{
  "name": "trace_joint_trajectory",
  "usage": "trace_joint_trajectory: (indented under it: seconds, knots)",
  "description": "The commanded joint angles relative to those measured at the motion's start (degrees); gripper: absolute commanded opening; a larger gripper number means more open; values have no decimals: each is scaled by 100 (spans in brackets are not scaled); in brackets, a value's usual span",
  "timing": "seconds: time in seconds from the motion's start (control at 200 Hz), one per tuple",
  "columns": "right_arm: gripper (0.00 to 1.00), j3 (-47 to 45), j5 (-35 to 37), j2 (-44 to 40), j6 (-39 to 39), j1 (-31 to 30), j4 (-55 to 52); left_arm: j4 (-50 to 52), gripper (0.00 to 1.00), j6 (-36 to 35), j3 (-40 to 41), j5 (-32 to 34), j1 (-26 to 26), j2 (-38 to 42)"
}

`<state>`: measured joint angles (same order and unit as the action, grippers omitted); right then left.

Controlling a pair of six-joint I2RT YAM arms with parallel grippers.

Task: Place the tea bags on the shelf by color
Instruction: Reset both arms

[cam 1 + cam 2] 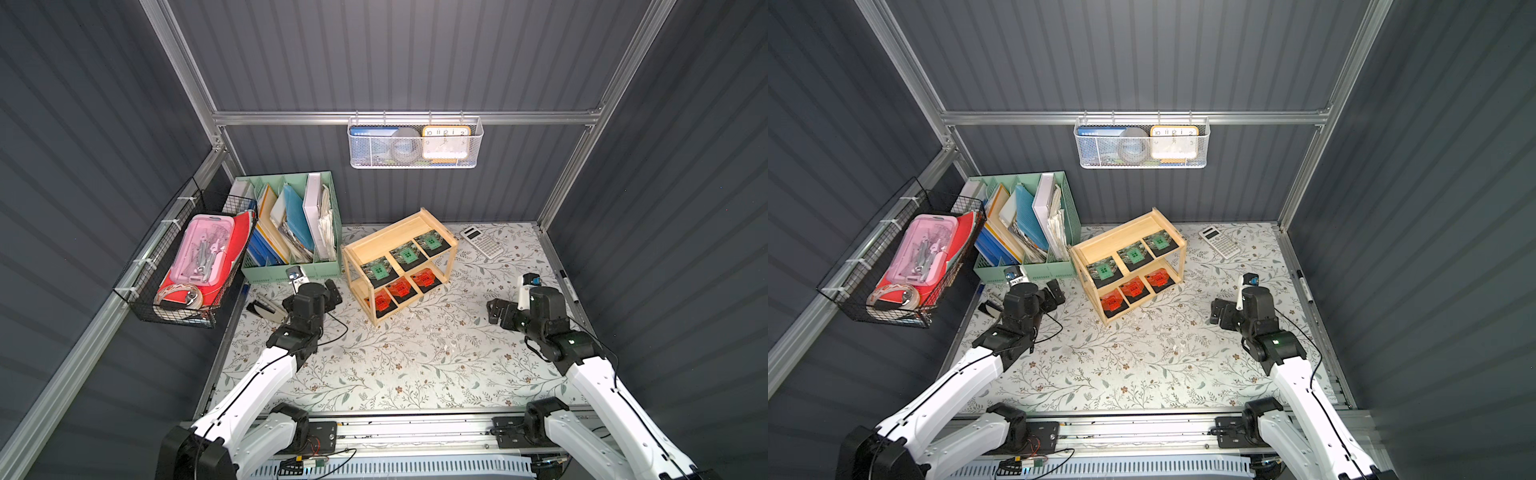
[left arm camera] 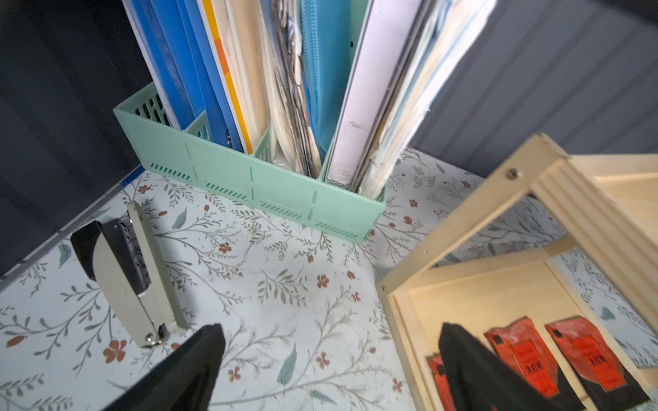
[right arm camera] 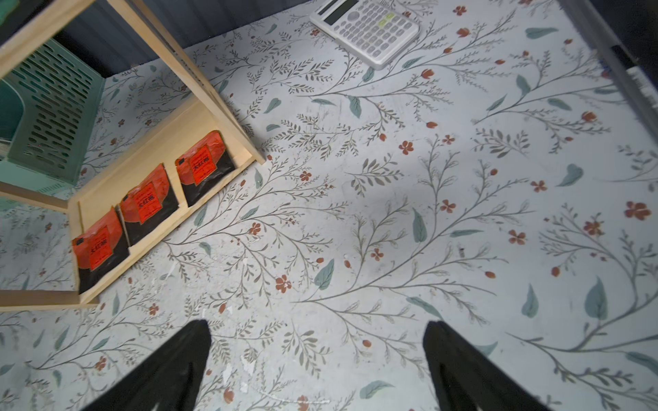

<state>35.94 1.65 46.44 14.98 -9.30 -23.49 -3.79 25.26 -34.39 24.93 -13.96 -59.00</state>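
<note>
Count on the shelf (image 1: pixel 386 236): three green-label tea bags (image 1: pixel 405 254) lie flat in a row on the upper tier, and three orange-red tea bags (image 1: pixel 401 288) lie flat in a row on the lower tier. That makes six in all, with each color on its own tier. The one shelf stands at an angle on the tabletop (image 1: pixel 415 361), just beside the mint-green file organizer (image 1: pixel 291 270).

Your left claw (image 2: pixel 329 334) is released: its fingers stand wide apart with only bare tabletop between them. It sits near the shelf's organizer-side end, and both top views show a gap between it and the wood. In the left wrist view one finger (image 2: pixel 463 356) partly hides the nearest orange-red bag.

Your right claw (image 3: pixel 317 329) is also released and grasps nothing. It is over bare tabletop, well apart from the shelf, on the side away from the organizer.

Other items: one stapler (image 1: pixel 266 309) lies by your left arm, and one calculator (image 1: pixel 482 242) lies beyond the shelf, near the back wall.
</note>
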Motion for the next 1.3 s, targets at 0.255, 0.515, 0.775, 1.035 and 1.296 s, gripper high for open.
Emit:
trace_joint_trajectory:
  seconds: [0.255,0.515,0.775,1.035,1.296]
  knots:
    - [99,-771,649,260,-656,276,2010,-3679,100,-1626,535,-1479,1498,-1669]
    - [99,-923,414,1049,-672,533,3150,-6017,100,-1832,871,-2177,1901,-2929]
    - [99,-1106,267,1593,-946,740,3986,-6710,100,-2005,788,-2340,1941,-3837]
    - [99,-1187,332,2646,-1313,864,5391,-6418,100,-1892,643,-2085,1949,-3862]
    - [99,-1167,219,3594,-1143,1053,6465,-6401,100,-1884,658,-1976,1944,-3855]
